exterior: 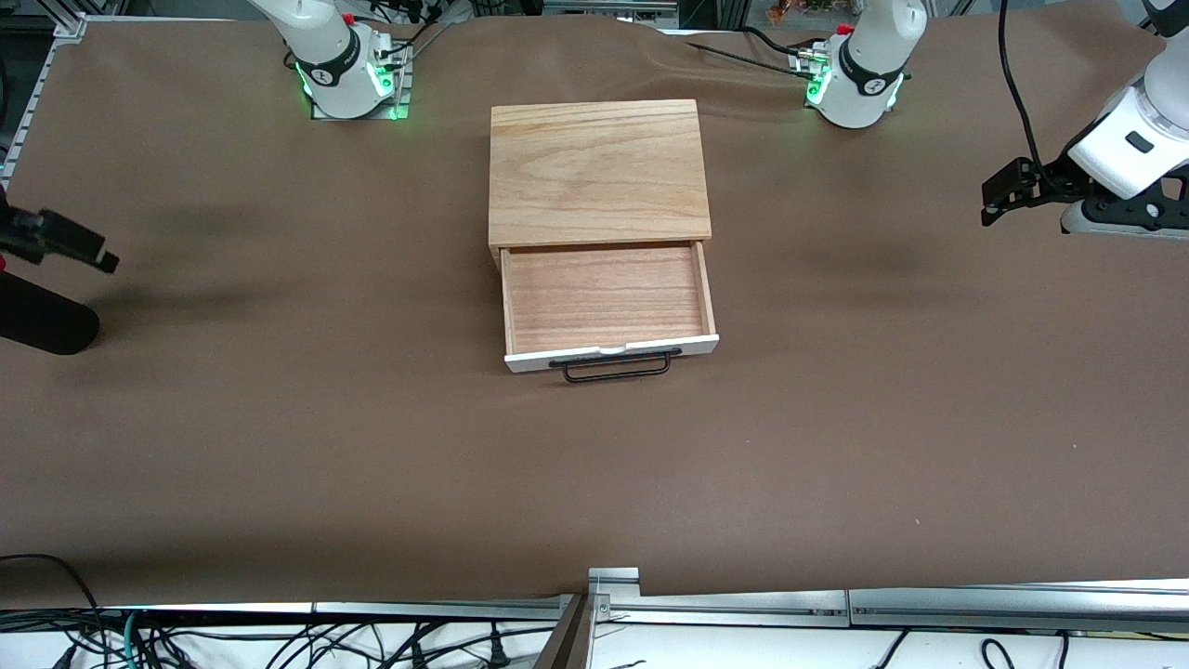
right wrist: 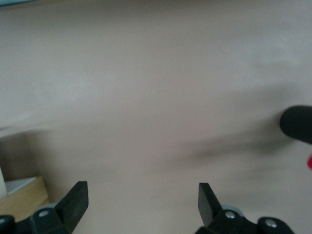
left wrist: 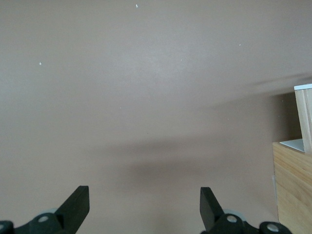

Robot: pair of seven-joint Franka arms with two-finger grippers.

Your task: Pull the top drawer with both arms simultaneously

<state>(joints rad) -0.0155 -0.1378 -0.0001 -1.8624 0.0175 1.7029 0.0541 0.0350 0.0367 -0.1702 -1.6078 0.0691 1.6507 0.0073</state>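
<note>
The top drawer (exterior: 608, 297) stands pulled out of the wooden box (exterior: 599, 172) toward the front camera. Its light-wood tray holds nothing. Its white front panel (exterior: 548, 359) carries the black wire handle (exterior: 617, 369). My left gripper (exterior: 992, 206) is open and empty over bare table at the left arm's end, well apart from the drawer. In the left wrist view (left wrist: 145, 204) its jaws stand wide, with a corner of the box (left wrist: 292, 190) and part of the drawer (left wrist: 304, 117) at the edge. My right gripper (exterior: 104, 258) is open and empty over the right arm's end; its wrist view (right wrist: 143, 202) shows wide jaws.
Brown mat (exterior: 279, 446) covers the table. The two arm bases (exterior: 348, 74) (exterior: 859, 79) stand along the edge farthest from the front camera. A black cylindrical part (exterior: 42, 321) shows by the right gripper, and also in the right wrist view (right wrist: 297, 124). A box corner (right wrist: 22, 197) shows there too.
</note>
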